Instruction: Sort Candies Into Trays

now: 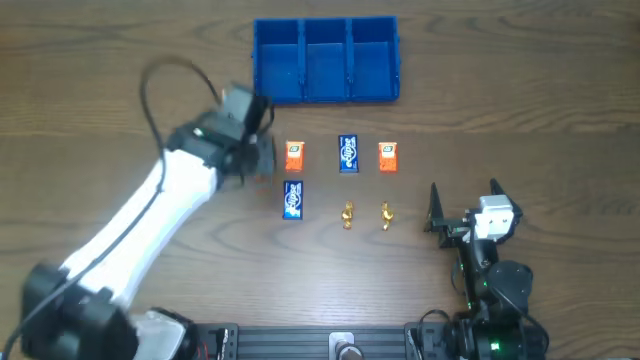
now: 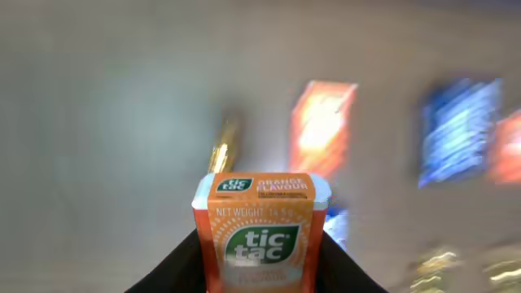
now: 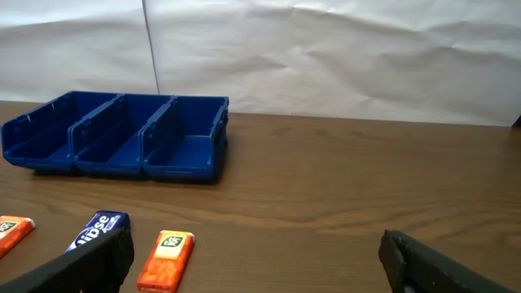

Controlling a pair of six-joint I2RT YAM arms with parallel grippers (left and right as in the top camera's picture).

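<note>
Starting closest to your arm bases: your right gripper sits low over the brown wood-grain table. Its two black fingers are spread wide with nothing between them, and it's well off to the right of all the candy.

About level with it, toward the middle, you've got a small gold-wrapped candy and a second gold candy. They lie side by side but not touching. Left of those, a flat blue candy packet lies on the wood.

One row further out there's an orange mint box, then a second blue packet, then a second orange box, all spaced apart.

Your left gripper is just beside the left end of that row, on the end of the white arm. Its own wrist camera shows it clamped on a flat orange plastic mint box with a green label. There's a dark finger on each long side, and one end of the box sticks out past the fingertips. Everything behind the box in that view is smeared, so you can only make out orange, blue and gold blobs.

Farthest out is the blue plastic three-compartment tray. It stands on the table well beyond the candy rows and touches none of them.
</note>
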